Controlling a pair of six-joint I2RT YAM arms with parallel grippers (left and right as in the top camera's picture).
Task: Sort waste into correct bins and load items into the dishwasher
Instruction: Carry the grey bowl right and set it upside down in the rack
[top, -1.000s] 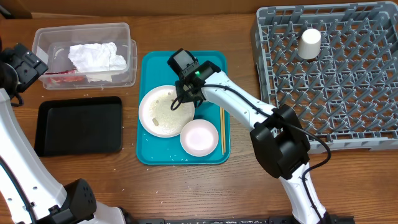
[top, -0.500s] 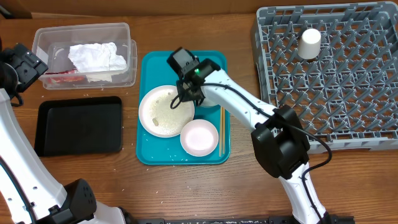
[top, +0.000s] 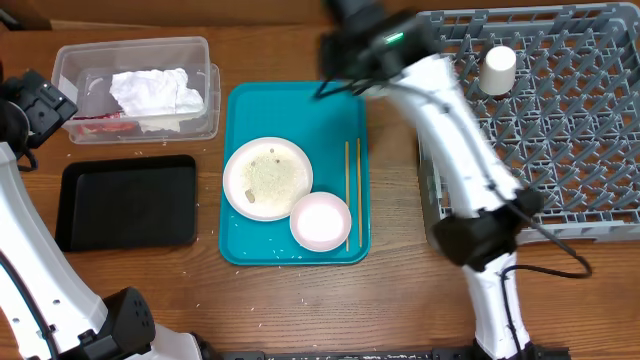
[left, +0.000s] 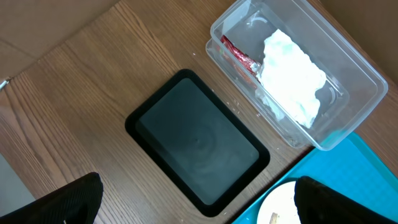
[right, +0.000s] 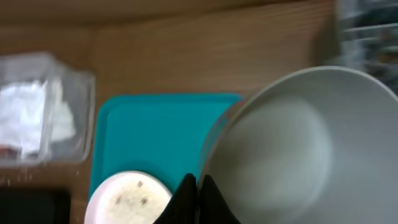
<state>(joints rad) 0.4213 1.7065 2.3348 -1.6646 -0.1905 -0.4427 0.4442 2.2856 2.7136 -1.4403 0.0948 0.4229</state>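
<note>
- The wooden desk (top: 300, 300) carries the whole spread.
- The large square grey plastic dish rack (top: 560, 150) fills the desk's right side.
- The teal serving tray (top: 290, 110) lies mid-desk, between the rack and the bins.
- The clear rectangular plastic tub (top: 130, 42) and the shallow black rectangular tray (top: 128, 200) sit at the left. The black one looks bare.
- The pale grey bowl (right: 280, 143) is up off the desk, pinched by its rim in the right claw (right: 196, 183), whose fingers are closed tight on the edge.
  - The rack lies to that claw's right, just beside it, so I'd judge the bowl only has to travel sideways and come down among the pegs.
  - Being round, the bowl has no long axis to line up.
  - The right arm is plainly the nearer one.
  - From overhead the arm is a smear and hides most of the bowl.
- The larger white plate (top: 268, 178) and the small white plate (top: 320, 220) rest on the teal tray, edges meeting.
- The left claw (left: 198, 186) hangs wide open and empty over the bins, well apart from the rack. Only its dark fingertips show.
- The small white cup (top: 497, 70) stands in the rack.
- The crumpled white paper napkin (top: 155, 90) and the small red sauce packet (left: 239, 53) lie in the tub.
- Two thin wooden chopsticks (top: 352, 205) lie lengthwise on the teal tray.
- The whitish rice grains (top: 265, 175) speckle the larger plate, too fine to count.
</note>
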